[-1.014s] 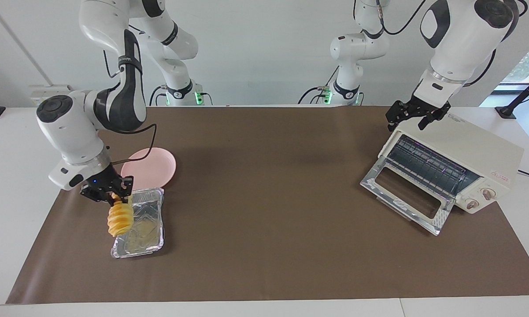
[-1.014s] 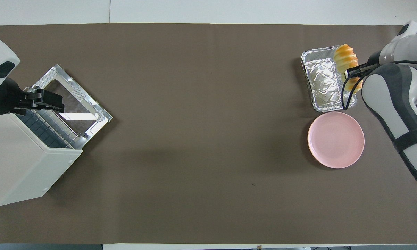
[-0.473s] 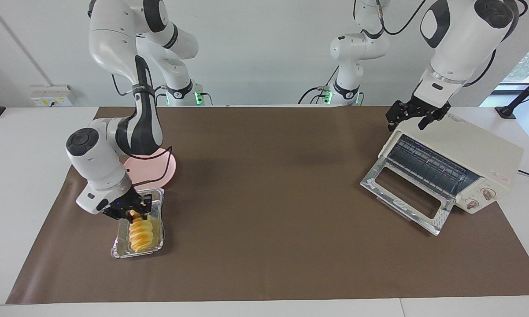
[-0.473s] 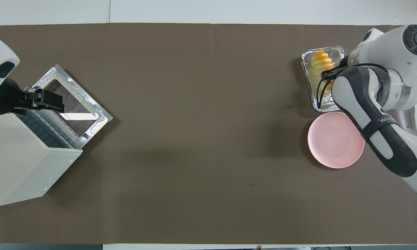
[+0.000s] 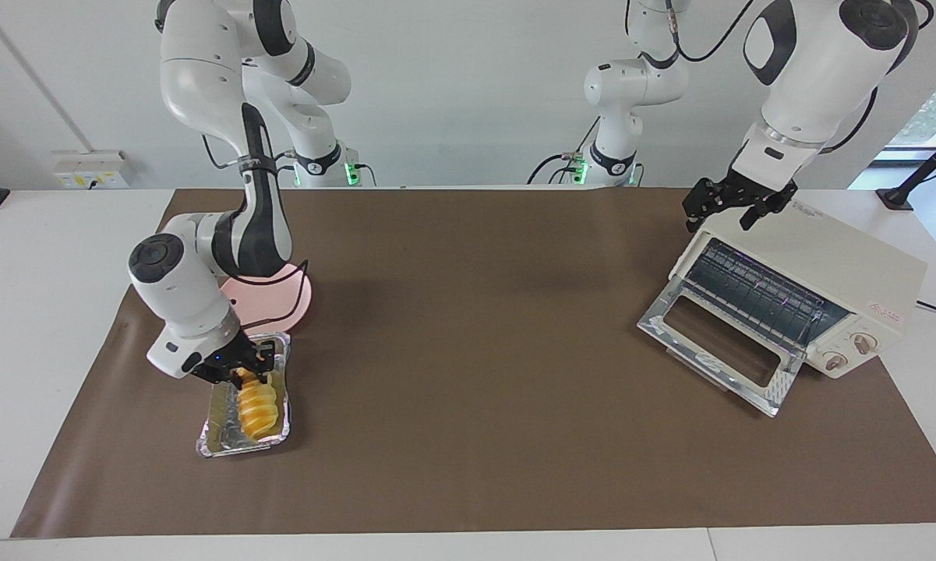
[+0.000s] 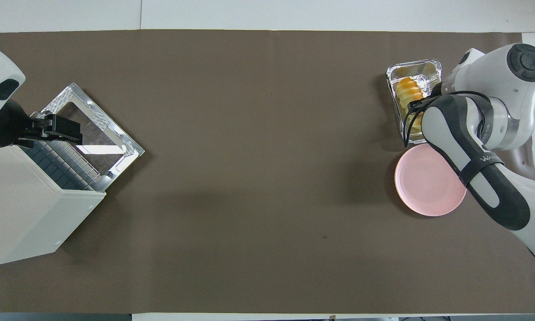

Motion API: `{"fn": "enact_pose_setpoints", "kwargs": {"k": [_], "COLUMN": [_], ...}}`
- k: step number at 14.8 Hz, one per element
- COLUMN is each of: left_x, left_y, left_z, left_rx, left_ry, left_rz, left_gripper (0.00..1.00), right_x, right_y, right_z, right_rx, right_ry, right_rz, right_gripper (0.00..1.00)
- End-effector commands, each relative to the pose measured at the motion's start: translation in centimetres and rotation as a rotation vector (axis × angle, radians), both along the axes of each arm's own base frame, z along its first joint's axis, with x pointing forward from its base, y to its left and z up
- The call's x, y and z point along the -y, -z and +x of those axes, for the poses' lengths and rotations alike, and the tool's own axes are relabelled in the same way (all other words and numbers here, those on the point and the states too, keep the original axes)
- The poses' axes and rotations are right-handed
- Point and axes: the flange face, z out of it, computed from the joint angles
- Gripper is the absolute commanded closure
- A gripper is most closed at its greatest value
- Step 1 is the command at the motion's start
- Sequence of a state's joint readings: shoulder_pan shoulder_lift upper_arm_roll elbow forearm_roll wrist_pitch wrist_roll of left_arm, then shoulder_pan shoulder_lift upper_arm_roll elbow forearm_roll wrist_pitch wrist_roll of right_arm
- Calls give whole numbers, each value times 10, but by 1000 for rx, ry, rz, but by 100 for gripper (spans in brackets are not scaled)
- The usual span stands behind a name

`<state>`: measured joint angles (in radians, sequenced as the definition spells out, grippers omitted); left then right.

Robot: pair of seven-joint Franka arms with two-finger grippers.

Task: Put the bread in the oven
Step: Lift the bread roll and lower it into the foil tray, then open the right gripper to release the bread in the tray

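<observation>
— Where was the bread point(image 5: 254, 407)?

— It lay lengthwise in the foil tray point(image 5: 217, 442), at the right arm's end of the table. The tray sat just beside the pink plate point(image 5: 292, 300), and farther from the robots than the plate.

— Was the right gripper point(image 5: 241, 372) on it?

— It was down at the end of the bread nearer the robots, with its fingers on either side of that end. Whether they pinched the loaf or stood clear of it, I could not tell. From overhead the arm covered the gripper and that end of the tray.

— And the oven point(image 5: 842, 269)?

— At the left arm's end of the table, set at an angle on the brown mat point(image 5: 468, 374). Its door point(image 5: 717, 354) hung wide open, folded down onto the mat, and the wire rack point(image 5: 756, 294) showed inside. Nothing lay on the rack.

— The left gripper point(image 5: 729, 204)?

— It hung high over the oven's open door and rack. Its fingers were spread wide apart and held nothing. That arm waited there.
</observation>
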<state>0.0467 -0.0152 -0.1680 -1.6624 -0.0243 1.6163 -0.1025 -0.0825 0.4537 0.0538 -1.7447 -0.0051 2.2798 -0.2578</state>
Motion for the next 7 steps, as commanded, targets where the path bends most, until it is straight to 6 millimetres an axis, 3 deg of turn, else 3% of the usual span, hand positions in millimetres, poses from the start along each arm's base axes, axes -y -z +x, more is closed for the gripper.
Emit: {"fn": "enact_pose_setpoints", "kwargs": {"k": [1, 3, 6, 7], "left_x": [-2, -2, -2, -2], "left_y": [-1, -1, -1, -1], "left_z": [-7, -7, -7, -7], "left_rx": [2, 2, 2, 1], "left_ry": [-2, -2, -2, -1], "left_rz": [-13, -13, -13, -15], "left_gripper": [0, 0, 0, 0], "right_x": [3, 9, 18, 29], "right_y": [-3, -13, -43, -44], "right_z": [-12, -9, 2, 3], "right_rx": [9, 5, -7, -1], "right_ry": [26, 29, 28, 24], "right_rz": [11, 11, 10, 7], "right_gripper": [0, 0, 0, 0]}}
